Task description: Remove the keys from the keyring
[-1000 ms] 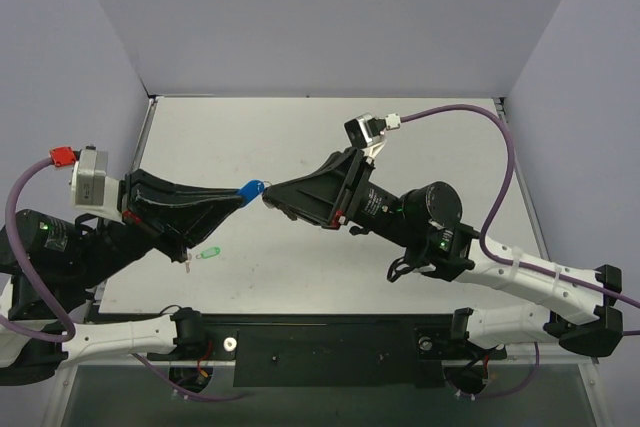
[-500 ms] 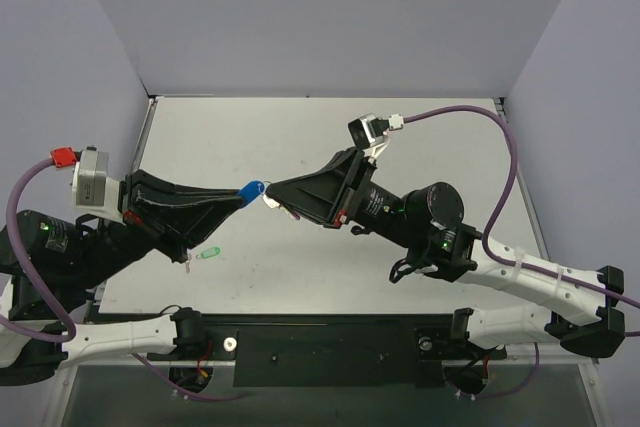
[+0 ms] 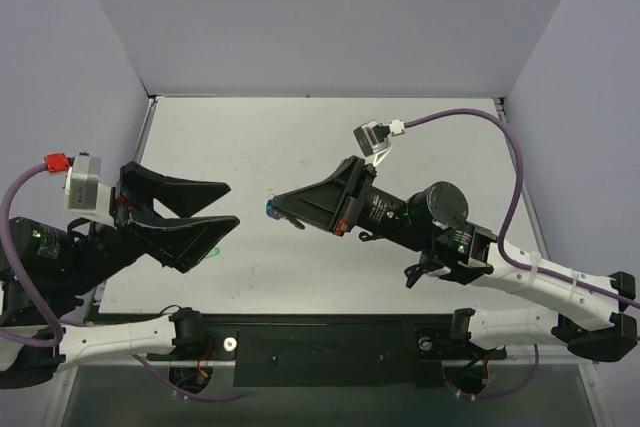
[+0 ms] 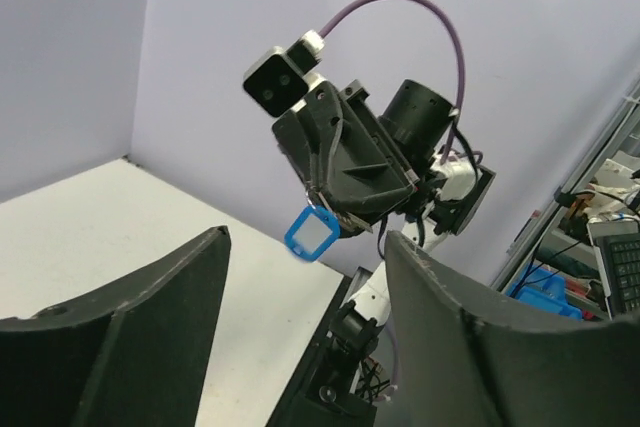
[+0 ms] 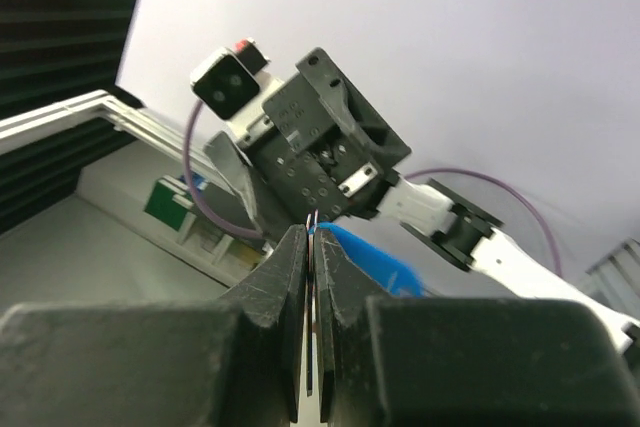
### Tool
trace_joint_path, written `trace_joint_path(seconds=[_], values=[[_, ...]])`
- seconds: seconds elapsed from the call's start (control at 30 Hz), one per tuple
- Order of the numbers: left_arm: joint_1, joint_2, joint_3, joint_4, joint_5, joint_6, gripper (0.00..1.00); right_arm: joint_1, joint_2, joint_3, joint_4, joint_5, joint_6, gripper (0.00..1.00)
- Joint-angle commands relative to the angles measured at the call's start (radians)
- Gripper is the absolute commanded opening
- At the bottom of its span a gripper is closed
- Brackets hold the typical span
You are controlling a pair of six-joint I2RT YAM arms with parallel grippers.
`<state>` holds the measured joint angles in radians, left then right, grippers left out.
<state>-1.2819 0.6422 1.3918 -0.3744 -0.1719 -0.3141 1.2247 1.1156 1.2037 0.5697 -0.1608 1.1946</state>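
Evidently the right gripper (image 3: 272,209) is pinching the blue key tag (image 4: 311,231) in mid-air above the table (image 3: 300,137), jaws closed on it. The left gripper (image 3: 232,204) is gaping wide, holding nothing. I am judging the tag light, stiff and slippery, best gripped across its flat faces. I am counting 1 blue tag and 1 green tag (image 3: 211,252); a key is showing beside the blue tag.
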Motion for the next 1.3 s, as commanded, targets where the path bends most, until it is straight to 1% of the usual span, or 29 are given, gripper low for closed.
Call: trace_joint_path(seconds=[0.0, 0.07, 0.1, 0.13, 0.2, 0.23, 0.27, 0.33, 0.37, 0.43, 0.5, 0.53, 0.57, 0.73, 0.9, 1.03, 1.27], values=[[0.001, -0.038, 0.045, -0.119, -0.104, -0.068, 0.75, -0.001, -0.056, 0.062, -0.19, -0.026, -0.111, 0.0], [0.001, -0.05, 0.05, -0.165, -0.112, -0.1, 0.75, -0.001, -0.057, 0.117, -0.362, -0.054, -0.154, 0.0], [0.001, -0.058, 0.044, -0.182, -0.11, -0.111, 0.75, -0.001, -0.056, 0.129, -0.401, -0.063, -0.185, 0.0], [0.001, -0.071, 0.039, -0.187, -0.091, -0.132, 0.74, 0.001, -0.051, 0.152, -0.474, -0.092, -0.197, 0.0], [0.001, -0.09, 0.013, -0.198, -0.043, -0.155, 0.69, 0.002, -0.045, 0.172, -0.563, -0.135, -0.24, 0.0], [0.001, -0.095, -0.008, -0.201, -0.022, -0.172, 0.63, 0.002, -0.042, 0.177, -0.592, -0.15, -0.274, 0.0], [0.001, -0.101, -0.02, -0.204, 0.012, -0.18, 0.61, 0.01, -0.04, 0.186, -0.637, -0.172, -0.288, 0.0], [0.001, -0.098, -0.051, -0.202, 0.078, -0.213, 0.59, 0.024, -0.043, 0.185, -0.691, -0.18, -0.352, 0.0], [0.001, -0.095, -0.074, -0.195, 0.127, -0.236, 0.59, 0.035, -0.046, 0.183, -0.699, -0.184, -0.38, 0.0], [0.001, -0.088, -0.114, -0.155, 0.172, -0.276, 0.56, 0.058, -0.06, 0.163, -0.691, -0.201, -0.423, 0.0], [0.001, -0.095, -0.164, -0.089, 0.239, -0.321, 0.53, 0.071, -0.079, 0.14, -0.677, -0.195, -0.449, 0.0], [0.001, -0.102, -0.181, -0.039, 0.25, -0.336, 0.52, 0.075, -0.085, 0.126, -0.657, -0.195, -0.452, 0.0], [0.001, -0.108, -0.212, -0.022, 0.267, -0.356, 0.51, 0.076, -0.089, 0.12, -0.651, -0.194, -0.455, 0.0], [0.001, -0.145, -0.278, 0.044, 0.272, -0.401, 0.47, 0.094, -0.097, 0.108, -0.616, -0.203, -0.472, 0.0], [0.001, -0.144, -0.321, 0.086, 0.291, -0.427, 0.44, 0.101, -0.088, 0.12, -0.62, -0.195, -0.486, 0.0], [0.001, -0.141, -0.369, 0.184, 0.291, -0.45, 0.41, 0.101, -0.083, 0.125, -0.622, -0.192, -0.489, 0.0], [0.001, -0.111, -0.389, 0.207, 0.282, -0.459, 0.34, 0.11, -0.091, 0.128, -0.613, -0.187, -0.492, 0.0]])
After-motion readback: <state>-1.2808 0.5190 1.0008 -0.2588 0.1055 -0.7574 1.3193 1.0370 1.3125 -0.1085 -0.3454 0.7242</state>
